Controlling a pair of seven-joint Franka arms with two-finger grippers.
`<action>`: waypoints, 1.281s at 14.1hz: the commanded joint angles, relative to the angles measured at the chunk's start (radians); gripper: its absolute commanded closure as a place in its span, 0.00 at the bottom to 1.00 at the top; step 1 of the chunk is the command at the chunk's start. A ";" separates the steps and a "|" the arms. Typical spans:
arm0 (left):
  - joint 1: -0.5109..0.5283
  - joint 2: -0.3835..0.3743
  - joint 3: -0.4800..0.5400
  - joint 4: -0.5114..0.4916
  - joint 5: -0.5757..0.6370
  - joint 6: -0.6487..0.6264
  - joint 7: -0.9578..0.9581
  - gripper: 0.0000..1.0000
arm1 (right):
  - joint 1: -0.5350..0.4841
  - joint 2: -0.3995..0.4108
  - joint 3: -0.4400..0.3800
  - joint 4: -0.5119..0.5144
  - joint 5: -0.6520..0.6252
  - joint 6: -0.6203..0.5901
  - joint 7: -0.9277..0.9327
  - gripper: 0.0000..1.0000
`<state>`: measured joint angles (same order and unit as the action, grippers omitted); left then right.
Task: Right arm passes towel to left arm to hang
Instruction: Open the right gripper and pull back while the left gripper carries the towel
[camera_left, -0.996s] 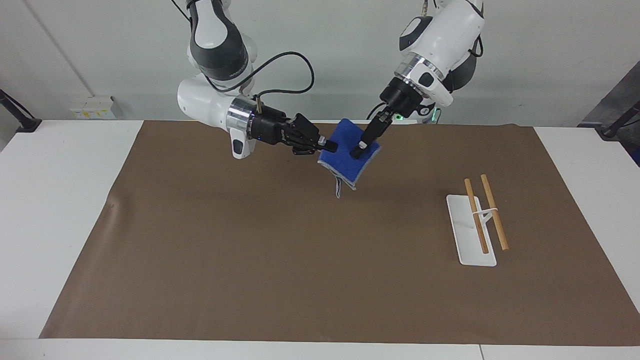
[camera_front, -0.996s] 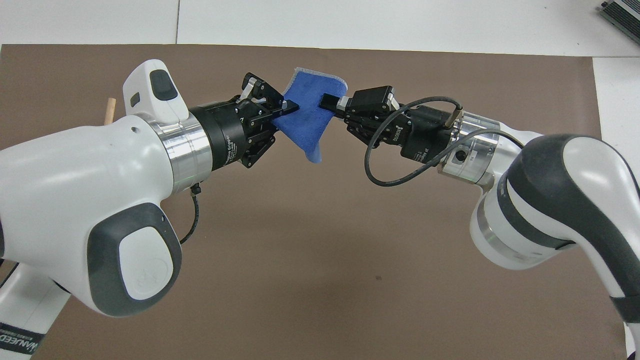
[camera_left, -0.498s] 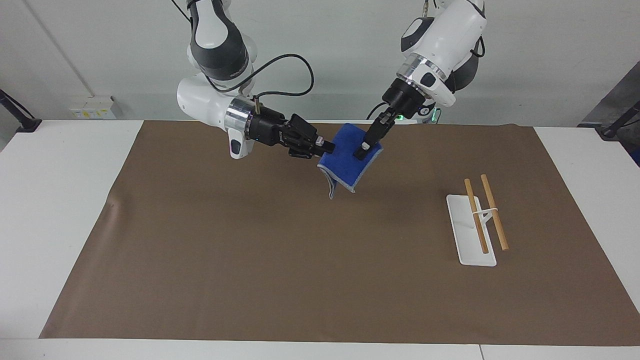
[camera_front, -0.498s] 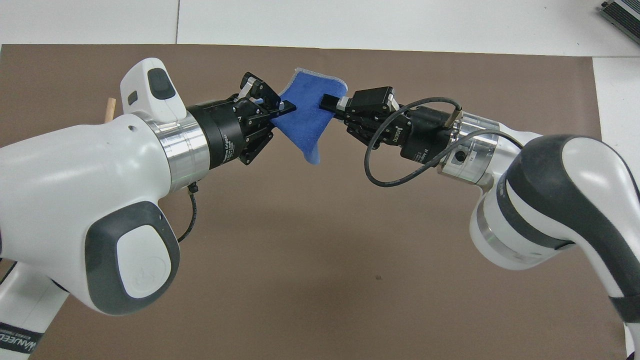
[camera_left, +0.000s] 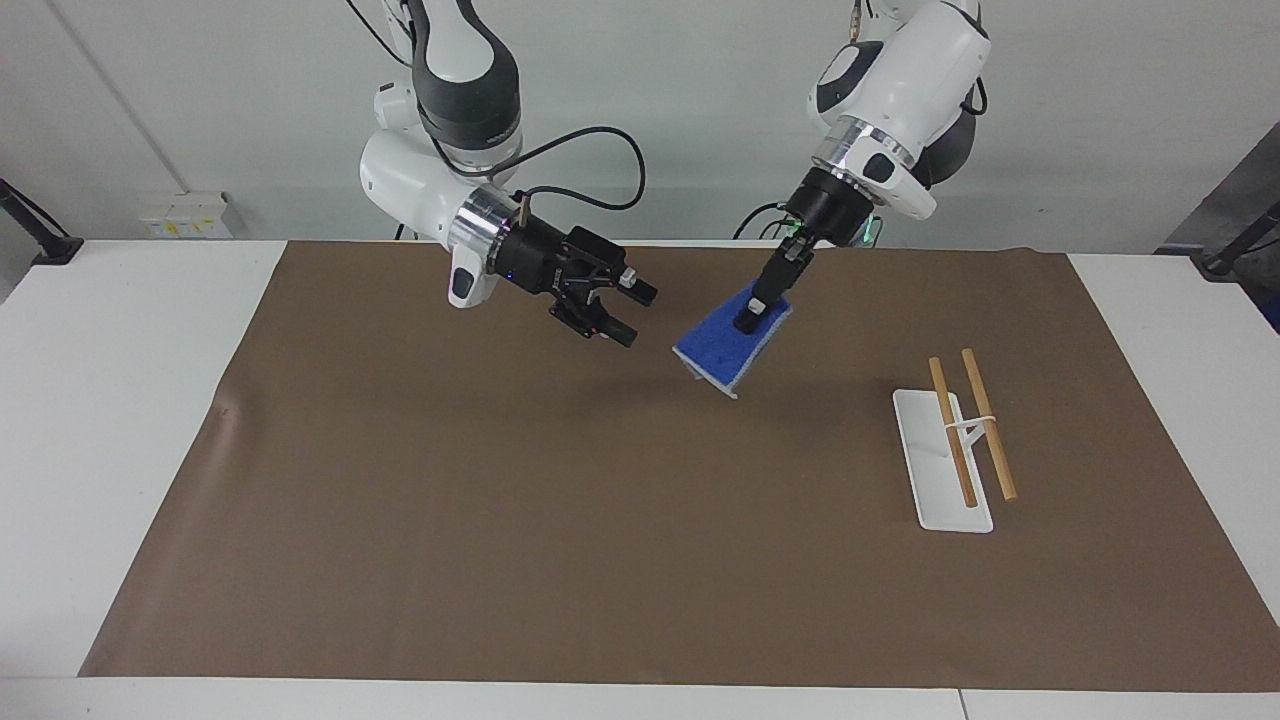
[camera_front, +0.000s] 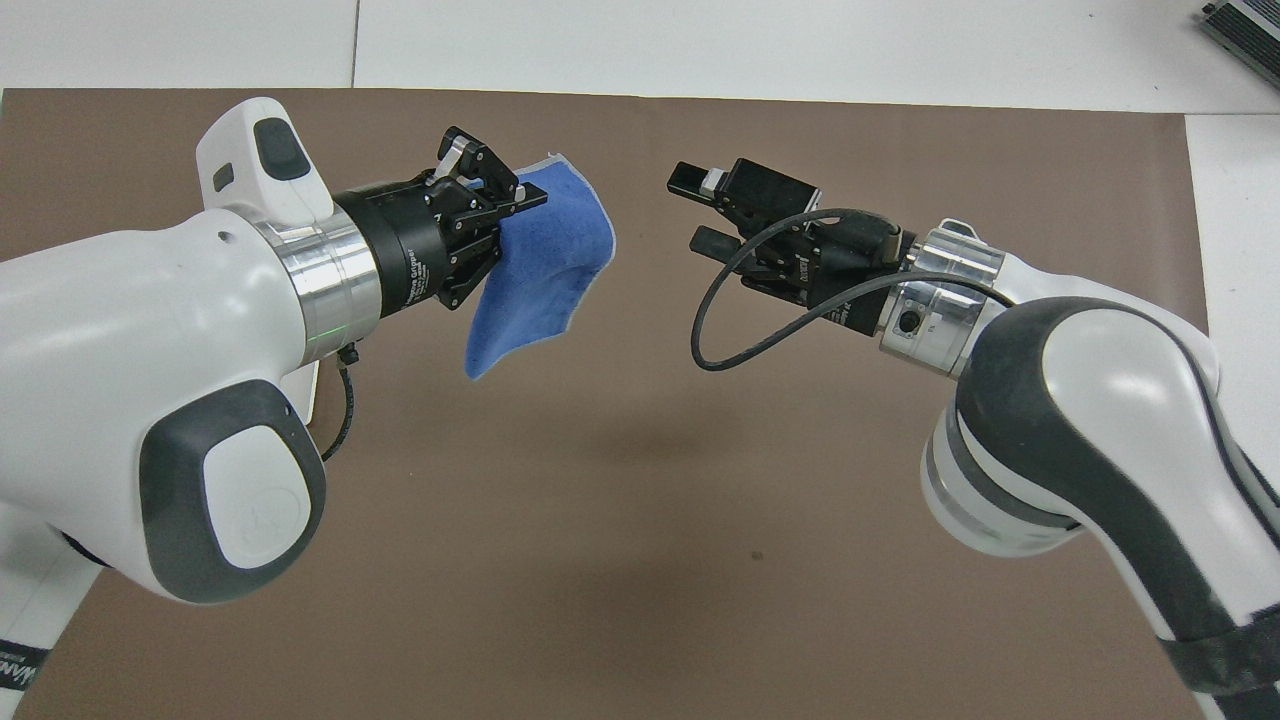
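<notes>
Worktop (camera_left: 120, 420): white, covered by a brown mat (camera_left: 560, 520).
Left arm (camera_left: 890, 90): angled down; left pincer (camera_left: 748, 318) clamped on the towel.
Right arm (camera_left: 440, 190): reaching sideways; right pincer (camera_left: 632, 312) spread, holding nothing.
Towel (camera_left: 728, 345): blue, hanging above the mat.

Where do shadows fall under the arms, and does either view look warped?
Facing view: soft, even light; a faint blurred shadow lies on the brown mat below the towel. Overhead view: a dim shadow patch on the mat between the arms; both arms bulge large toward the frame's edges, a near-lens stretch.
</notes>
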<state>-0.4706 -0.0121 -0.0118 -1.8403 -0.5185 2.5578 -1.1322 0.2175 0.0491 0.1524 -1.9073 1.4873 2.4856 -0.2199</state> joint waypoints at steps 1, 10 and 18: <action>0.039 -0.015 -0.004 -0.046 0.029 0.019 0.006 1.00 | -0.024 -0.014 0.001 -0.047 -0.154 0.022 0.001 0.00; 0.170 -0.069 -0.002 -0.234 0.072 0.169 0.006 1.00 | -0.138 -0.011 -0.004 -0.065 -0.925 -0.054 0.158 0.00; 0.294 -0.058 -0.003 -0.379 0.077 0.393 0.008 1.00 | -0.216 -0.115 -0.008 0.014 -1.277 -0.391 0.267 0.00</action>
<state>-0.2057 -0.0503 -0.0045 -2.1521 -0.4568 2.8586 -1.1291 0.0338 -0.0217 0.1407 -1.9007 0.2518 2.1644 0.0216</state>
